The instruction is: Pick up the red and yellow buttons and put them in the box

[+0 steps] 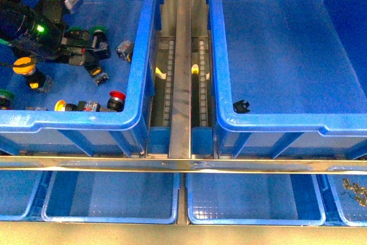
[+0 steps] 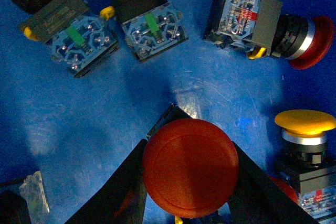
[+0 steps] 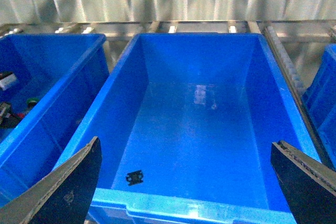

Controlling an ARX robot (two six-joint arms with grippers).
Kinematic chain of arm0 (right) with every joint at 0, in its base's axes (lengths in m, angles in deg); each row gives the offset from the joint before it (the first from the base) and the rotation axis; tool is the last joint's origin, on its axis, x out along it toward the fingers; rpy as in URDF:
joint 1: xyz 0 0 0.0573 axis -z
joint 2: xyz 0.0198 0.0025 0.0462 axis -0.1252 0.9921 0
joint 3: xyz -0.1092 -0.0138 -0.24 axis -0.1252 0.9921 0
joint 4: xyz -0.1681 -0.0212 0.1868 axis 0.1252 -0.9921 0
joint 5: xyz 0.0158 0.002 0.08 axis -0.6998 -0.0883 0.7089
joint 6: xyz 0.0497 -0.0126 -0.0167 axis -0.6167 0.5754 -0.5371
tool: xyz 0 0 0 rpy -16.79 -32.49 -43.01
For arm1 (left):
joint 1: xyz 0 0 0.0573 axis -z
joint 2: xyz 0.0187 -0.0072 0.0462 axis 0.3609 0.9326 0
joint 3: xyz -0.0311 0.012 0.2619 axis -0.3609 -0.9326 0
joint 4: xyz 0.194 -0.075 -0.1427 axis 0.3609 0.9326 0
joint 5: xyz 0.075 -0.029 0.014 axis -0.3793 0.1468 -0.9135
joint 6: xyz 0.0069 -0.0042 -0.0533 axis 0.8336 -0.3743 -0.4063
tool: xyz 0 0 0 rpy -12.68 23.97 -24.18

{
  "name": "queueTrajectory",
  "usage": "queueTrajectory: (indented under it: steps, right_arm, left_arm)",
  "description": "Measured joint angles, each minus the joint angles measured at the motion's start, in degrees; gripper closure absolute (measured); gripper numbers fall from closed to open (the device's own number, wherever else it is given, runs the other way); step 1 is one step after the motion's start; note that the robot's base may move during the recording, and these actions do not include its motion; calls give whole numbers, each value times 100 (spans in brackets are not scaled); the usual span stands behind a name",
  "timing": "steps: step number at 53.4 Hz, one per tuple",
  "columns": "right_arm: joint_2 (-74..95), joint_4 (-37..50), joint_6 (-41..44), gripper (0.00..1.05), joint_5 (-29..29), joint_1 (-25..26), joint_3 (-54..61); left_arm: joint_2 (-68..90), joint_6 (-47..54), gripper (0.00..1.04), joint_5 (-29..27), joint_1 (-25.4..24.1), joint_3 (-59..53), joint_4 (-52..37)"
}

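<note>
My left gripper (image 2: 189, 149) is shut on a red button (image 2: 190, 179), its round cap wedged between the two black fingers, just above the floor of the left crate (image 1: 86, 120). Close by lie another red button (image 2: 307, 43) and a yellow button (image 2: 305, 121). The front view shows the left arm (image 1: 40, 27) reaching into that crate, with a yellow button (image 1: 24, 65), a red one (image 1: 117, 96) and a second yellow one (image 1: 59, 105) loose on the floor. The box (image 1: 275, 120) stands to the right. My right gripper (image 3: 185, 148) hangs open short of the box's near rim (image 3: 173, 205).
Green-capped buttons (image 2: 73, 40) (image 2: 149, 27) lie among the others. A small black piece (image 1: 241, 106) rests in the box. A metal rail (image 1: 183, 55) runs between the two crates. Shallow blue trays (image 1: 109, 219) (image 1: 252, 219) sit in front, one holding metal parts (image 1: 355, 190).
</note>
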Motion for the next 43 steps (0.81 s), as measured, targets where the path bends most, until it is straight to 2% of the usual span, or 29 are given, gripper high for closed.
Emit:
queueTrajectory:
  steps: [7,14,26,33,43]
  right_arm:
    - [0,0,0,7,0,0,2]
    - [0,0,0,7,0,0,0]
    - [0,0,0,7,0,0,2]
    - [0,0,0,7,0,0,0]
    - [0,0,0,7,0,0,2]
  left_arm:
    - [-348,-350,71,157,-133,-293,-155]
    - [-1211,-1106,71,450,-422,-743,-387]
    - [-2516,-2557,71,1123,-774,-1506,-280]
    - [-2944,-3174,71,1381,-636,-1764,-267]
    - [-3434,-3930,71,1700,37,-2061,-326]
